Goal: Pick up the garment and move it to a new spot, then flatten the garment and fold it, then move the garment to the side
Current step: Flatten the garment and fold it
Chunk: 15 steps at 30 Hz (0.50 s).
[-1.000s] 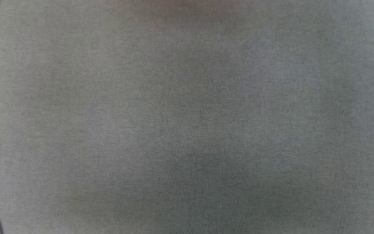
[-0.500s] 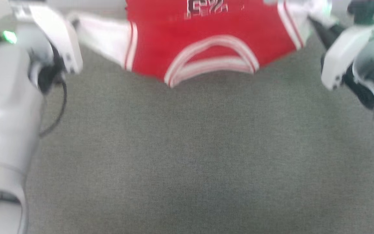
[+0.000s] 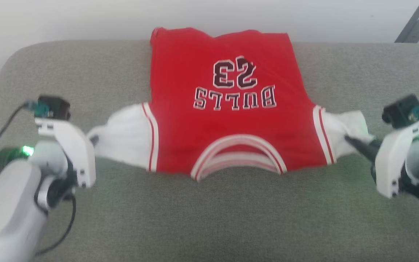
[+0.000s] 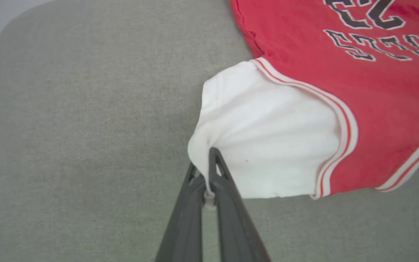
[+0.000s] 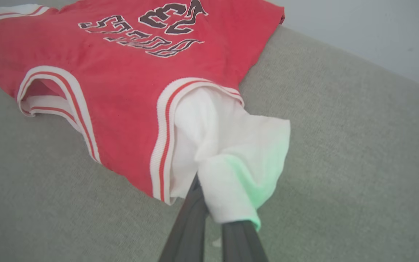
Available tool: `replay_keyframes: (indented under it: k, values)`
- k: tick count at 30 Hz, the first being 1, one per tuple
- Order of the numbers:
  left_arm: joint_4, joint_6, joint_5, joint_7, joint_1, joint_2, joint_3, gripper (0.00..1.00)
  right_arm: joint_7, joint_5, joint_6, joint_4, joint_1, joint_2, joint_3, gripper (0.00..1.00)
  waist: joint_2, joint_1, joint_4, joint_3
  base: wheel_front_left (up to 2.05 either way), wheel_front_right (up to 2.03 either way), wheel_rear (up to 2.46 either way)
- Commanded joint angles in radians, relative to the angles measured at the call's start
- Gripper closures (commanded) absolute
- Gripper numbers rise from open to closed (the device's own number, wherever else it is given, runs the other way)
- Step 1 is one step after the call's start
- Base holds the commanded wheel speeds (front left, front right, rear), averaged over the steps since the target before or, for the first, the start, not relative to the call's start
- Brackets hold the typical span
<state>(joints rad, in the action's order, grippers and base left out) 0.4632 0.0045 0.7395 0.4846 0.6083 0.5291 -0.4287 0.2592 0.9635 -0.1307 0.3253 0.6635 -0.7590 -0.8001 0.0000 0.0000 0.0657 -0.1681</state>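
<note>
The garment (image 3: 227, 127) lies spread face up on the grey cushion, collar toward me, its "23" reading upside down in the head view. My left gripper (image 3: 93, 140) is shut on the tip of the left white sleeve; the left wrist view shows the cloth edge pinched between its dark fingers (image 4: 206, 174), with the garment (image 4: 340, 91) stretching off to the right. My right gripper (image 3: 353, 141) is shut on the bunched right sleeve. In the right wrist view that sleeve drapes over the right gripper (image 5: 213, 214), and the garment (image 5: 122, 72) lies beyond it.
The grey fabric cushion (image 3: 209, 218) extends wide in front of the garment and rounds off at its far left corner (image 3: 13, 54). A pale wall (image 3: 86, 18) runs behind it. A dark slanted bar (image 3: 413, 25) stands at the upper right.
The head camera has tilted upward: from bare grey fabric, to the garment's collar at the top edge, to the whole garment with both arms. Any move of the garment itself cannot be told.
</note>
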Motion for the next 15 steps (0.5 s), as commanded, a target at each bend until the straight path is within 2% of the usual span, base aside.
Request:
replay_keyframes:
  k: [1,10,15]
  values:
    - [-0.04,0.02,0.01,0.016,-0.034,0.01,0.007,1.0,0.01,0.011,0.0,-0.015,-0.028,-0.01,0.009,1.0,0.0,0.0,-0.004,0.003,0.0,0.0,0.0]
    - [-0.539,0.241,0.059,0.181,-0.373,0.178,0.077,1.0,0.129,0.06,0.0,-0.193,-0.25,-0.098,0.113,1.0,0.0,0.0,-0.015,-0.013,0.0,0.0,0.0]
    - [-0.683,0.317,0.048,0.207,-0.508,0.241,0.101,1.0,0.2,0.075,0.0,-0.284,-0.392,-0.107,0.2,1.0,0.0,0.0,-0.014,-0.033,0.0,0.0,0.0]
